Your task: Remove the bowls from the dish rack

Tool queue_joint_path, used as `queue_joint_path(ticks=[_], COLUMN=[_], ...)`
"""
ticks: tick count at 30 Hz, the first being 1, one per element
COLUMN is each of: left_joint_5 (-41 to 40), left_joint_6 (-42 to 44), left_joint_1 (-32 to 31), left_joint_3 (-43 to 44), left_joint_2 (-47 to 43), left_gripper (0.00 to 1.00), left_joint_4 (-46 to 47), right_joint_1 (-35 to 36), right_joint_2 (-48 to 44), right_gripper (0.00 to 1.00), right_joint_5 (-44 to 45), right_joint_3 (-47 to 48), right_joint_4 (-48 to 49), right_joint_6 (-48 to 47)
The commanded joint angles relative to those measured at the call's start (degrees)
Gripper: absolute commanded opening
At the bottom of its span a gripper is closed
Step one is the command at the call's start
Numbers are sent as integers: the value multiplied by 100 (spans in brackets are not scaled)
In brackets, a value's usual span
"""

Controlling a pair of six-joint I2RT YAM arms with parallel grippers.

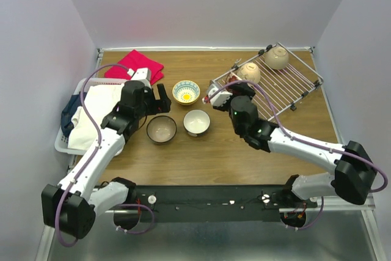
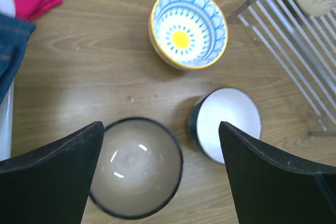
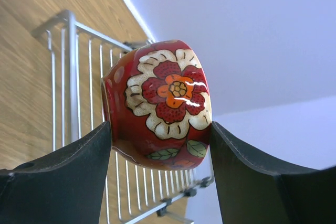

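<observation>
Grip: right gripper point(image 3: 160, 129) clamped on red floral bowl point(image 3: 167, 98) by dish rack point(image 3: 68, 77) left corner; left gripper point(image 2: 161, 127) jaws apart above dark-rimmed bowl point(image 2: 135, 166).

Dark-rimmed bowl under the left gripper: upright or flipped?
Upright. The left wrist view looks into the dark-rimmed bowl: glossy beige inside, rim up, standing on the table below the open left gripper.

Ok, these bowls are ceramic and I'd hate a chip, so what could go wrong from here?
1. The right gripper holds the red floral bowl above the dish rack, pinched only at its glossy sides; it might slip and hit the bars.
2. Three bowls sit close together on the table; setting the red one beside the white-inside bowl could knock it.
3. The open left gripper hovers over the tan-inside bowl nearby, so the arms might clash.
</observation>
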Motion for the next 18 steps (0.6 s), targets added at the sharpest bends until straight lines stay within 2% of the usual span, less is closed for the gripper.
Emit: queue_joint_path(ticks=[1, 2, 10, 14, 18], left_joint_5=[437, 472, 701, 780, 999], left_joint_6=[-179, -188, -284, -425, -601], left_joint_1=[8, 8, 8, 8, 8], left_joint_3=[1093, 1262, 2870, 3433, 3794], left_joint_2=[622, 727, 1651, 1967, 2275], left_gripper=[99, 99, 99, 99, 99], left_joint_4=[-599, -800, -1601, -1979, -2182], right_joint_1=[615, 677, 1301, 1495, 1653], right_joint_2=[137, 198, 857, 1270, 1718], right_gripper=[26, 26, 26, 26, 26], right_joint_5=[498, 489, 401, 287, 243], right_joint_3=[-403, -456, -676, -764, -747], right_joint_4=[2079, 2463, 3784, 4924, 5648], right_joint_6=[-1464, -1597, -2388, -2881, -3277])
